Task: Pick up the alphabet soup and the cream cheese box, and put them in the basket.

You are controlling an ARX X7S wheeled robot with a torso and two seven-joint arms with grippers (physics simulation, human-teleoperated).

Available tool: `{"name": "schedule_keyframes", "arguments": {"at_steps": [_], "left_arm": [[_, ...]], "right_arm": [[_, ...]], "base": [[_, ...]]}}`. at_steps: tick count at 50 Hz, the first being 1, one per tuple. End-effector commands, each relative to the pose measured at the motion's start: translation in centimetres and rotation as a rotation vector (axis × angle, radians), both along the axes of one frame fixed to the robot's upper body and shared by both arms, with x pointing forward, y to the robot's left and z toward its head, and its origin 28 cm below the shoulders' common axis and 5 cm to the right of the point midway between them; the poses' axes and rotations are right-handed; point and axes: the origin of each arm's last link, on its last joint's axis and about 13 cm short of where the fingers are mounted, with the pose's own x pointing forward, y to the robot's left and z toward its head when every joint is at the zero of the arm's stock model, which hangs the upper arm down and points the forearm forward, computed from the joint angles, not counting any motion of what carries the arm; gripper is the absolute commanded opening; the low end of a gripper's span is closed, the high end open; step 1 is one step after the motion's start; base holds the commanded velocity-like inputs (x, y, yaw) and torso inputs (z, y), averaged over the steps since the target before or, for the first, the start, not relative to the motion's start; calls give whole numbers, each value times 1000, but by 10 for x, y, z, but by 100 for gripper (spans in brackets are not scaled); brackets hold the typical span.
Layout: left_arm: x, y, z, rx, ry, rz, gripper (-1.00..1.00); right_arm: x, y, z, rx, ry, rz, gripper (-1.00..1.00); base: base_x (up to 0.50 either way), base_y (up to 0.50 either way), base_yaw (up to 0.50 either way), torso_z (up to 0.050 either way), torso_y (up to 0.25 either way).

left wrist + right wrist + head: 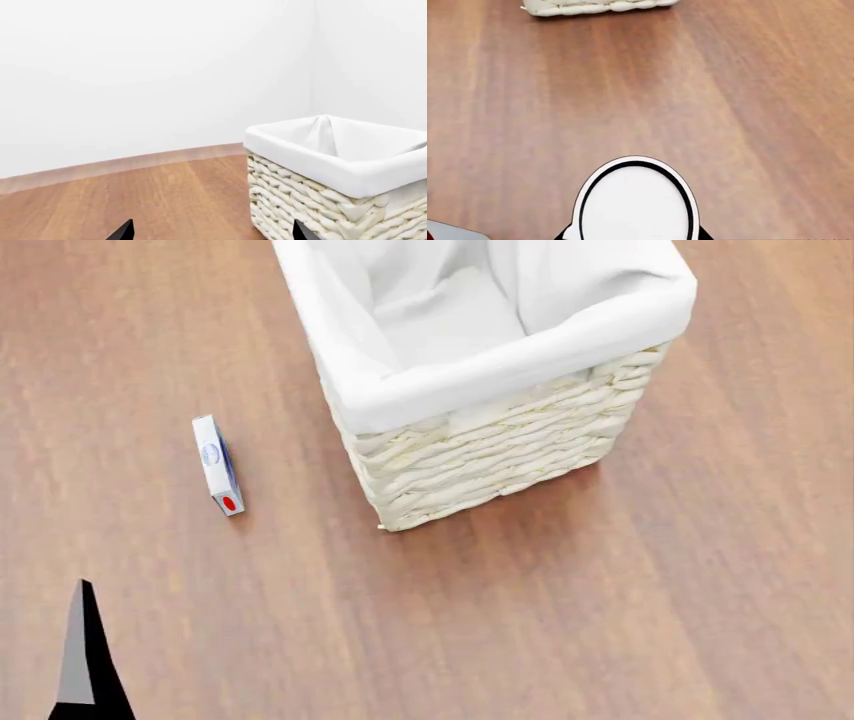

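**Soup can in the right claw, cheese box waiting**

Closest to the lens, a white oval can end ringed in black (635, 202) fills the right wrist view, apparently the alphabet soup held in the right claw, whose tips are hidden. I judge the carry to the basket (507, 440) is in hand; next, lift over its rim. The cream cheese box (216, 465) lies on the wooden counter beside the basket. The left claw (210, 232) is spread wide, empty, facing the basket
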Motion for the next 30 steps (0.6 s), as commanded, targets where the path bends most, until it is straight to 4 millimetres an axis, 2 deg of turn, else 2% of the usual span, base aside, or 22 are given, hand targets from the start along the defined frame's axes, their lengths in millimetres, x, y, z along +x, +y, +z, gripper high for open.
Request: {"name": "schedule_keyframes", "arguments": {"at_steps": [1, 15, 23, 30], "left_arm": [[0, -1, -1, 1, 3, -1, 100], [-1, 0, -1, -1, 4, 1, 100], [-2, 0, -2, 3, 7, 6, 100], [-2, 0, -2, 8, 7, 7, 100]], "right_arm": [[1, 0, -4, -6, 12, 11, -100], [0, 0, -4, -21, 2, 21, -100], [3, -5, 19, -74, -194, -1, -100], [3, -15, 56, -161, -436, -70, -100]], "base": [[10, -4, 0, 0, 0], [2, 0, 1, 0, -1], [0, 0, 0, 0, 0], [0, 0, 0, 0, 0]]}}
